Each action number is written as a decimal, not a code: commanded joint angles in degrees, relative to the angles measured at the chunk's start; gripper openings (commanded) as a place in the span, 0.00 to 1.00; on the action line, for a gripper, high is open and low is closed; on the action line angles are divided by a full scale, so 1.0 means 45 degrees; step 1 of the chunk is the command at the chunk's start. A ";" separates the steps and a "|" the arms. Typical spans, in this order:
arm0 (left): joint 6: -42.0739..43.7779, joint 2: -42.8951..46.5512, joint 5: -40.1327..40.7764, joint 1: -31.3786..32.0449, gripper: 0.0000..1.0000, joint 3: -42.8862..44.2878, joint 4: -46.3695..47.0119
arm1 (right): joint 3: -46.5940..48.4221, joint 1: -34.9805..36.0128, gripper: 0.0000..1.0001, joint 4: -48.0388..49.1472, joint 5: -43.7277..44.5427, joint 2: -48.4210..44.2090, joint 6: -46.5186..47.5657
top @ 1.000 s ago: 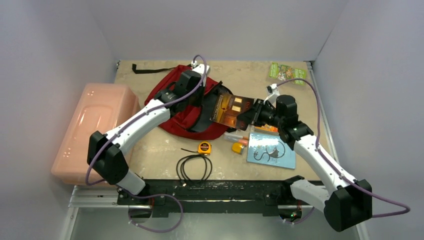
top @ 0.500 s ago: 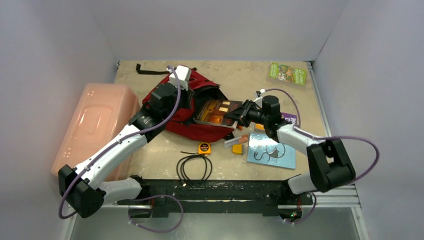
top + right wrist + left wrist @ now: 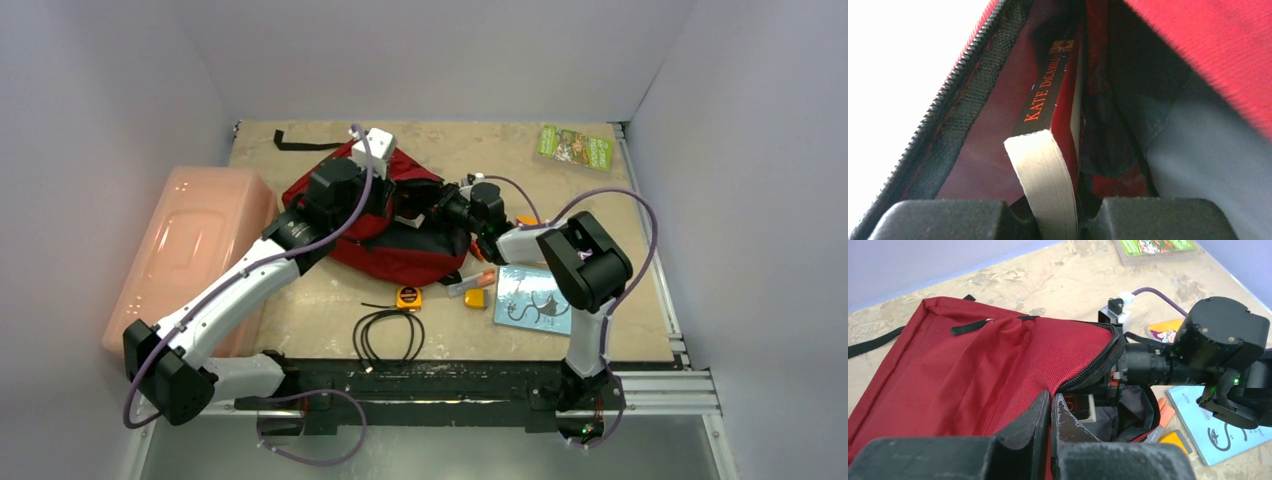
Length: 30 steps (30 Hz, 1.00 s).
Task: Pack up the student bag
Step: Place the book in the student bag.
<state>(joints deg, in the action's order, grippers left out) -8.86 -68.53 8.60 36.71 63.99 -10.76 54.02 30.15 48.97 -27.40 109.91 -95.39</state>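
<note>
Inside the student bag (image 3: 1198,40) our book (image 3: 1050,150) fills the middle: zipper (image 3: 948,95) close on one side, free room along the grey lining (image 3: 1188,165) on the other.

The dark red student bag (image 3: 400,262) lies flat, its black-zippered mouth gaping open toward the right.

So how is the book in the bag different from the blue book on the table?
The dark book is inside the student bag, pinched by the right pincer. The blue book lies flat on the table, and nothing holds it. The dark book has orange spine letters, while the blue book has a dark drawing on its cover. Both are closed books.
</note>
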 commanded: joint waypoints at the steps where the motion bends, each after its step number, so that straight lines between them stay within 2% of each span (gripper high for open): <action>1: 0.1247 -0.1302 -0.0897 -0.0001 0.00 0.2007 -0.1430 | 0.1058 0.0446 0.00 0.2282 0.2105 0.0270 -0.1600; 3: 0.1479 -0.1672 -0.0744 -0.0037 0.00 0.2334 -0.1892 | 0.1407 0.0545 0.01 0.2014 0.2510 0.0514 -0.1357; 7: 0.1635 -0.1938 -0.1792 -0.0040 0.00 0.2197 -0.1484 | 0.1784 0.0761 0.05 0.1499 0.3592 0.0682 -0.0758; 10: 0.1606 -0.2390 -0.2240 -0.0034 0.00 0.2864 -0.2134 | 0.2198 0.0876 0.10 0.0829 0.4005 0.0843 -0.0053; 16: 0.2725 -0.3142 -0.1482 -0.0017 0.00 0.3860 -0.3970 | 0.2750 0.0975 0.20 0.1249 0.4297 0.2022 0.0510; 20: 0.2925 -0.2620 -0.1353 -0.0013 0.00 0.3303 -0.3312 | 0.3225 0.1129 0.26 0.2021 0.4538 0.2930 0.1087; 24: 0.2991 -0.2729 -0.1801 -0.0023 0.00 0.3796 -0.4195 | 0.4092 0.1384 0.36 0.0941 0.5238 0.3404 0.2878; 27: 0.2559 -0.2595 -0.2468 -0.0020 0.00 0.3693 -0.3997 | 0.4744 0.1659 0.37 0.0748 0.5700 0.4014 0.3415; 30: 0.2221 -0.2589 -0.2295 -0.0017 0.00 0.3481 -0.3616 | 0.5311 0.1872 0.39 0.0721 0.5868 0.4522 0.3825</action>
<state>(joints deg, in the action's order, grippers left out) 2.59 -82.72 0.32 36.67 78.54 -29.80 72.86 36.86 50.09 -4.73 129.45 -83.85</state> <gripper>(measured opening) 0.012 0.374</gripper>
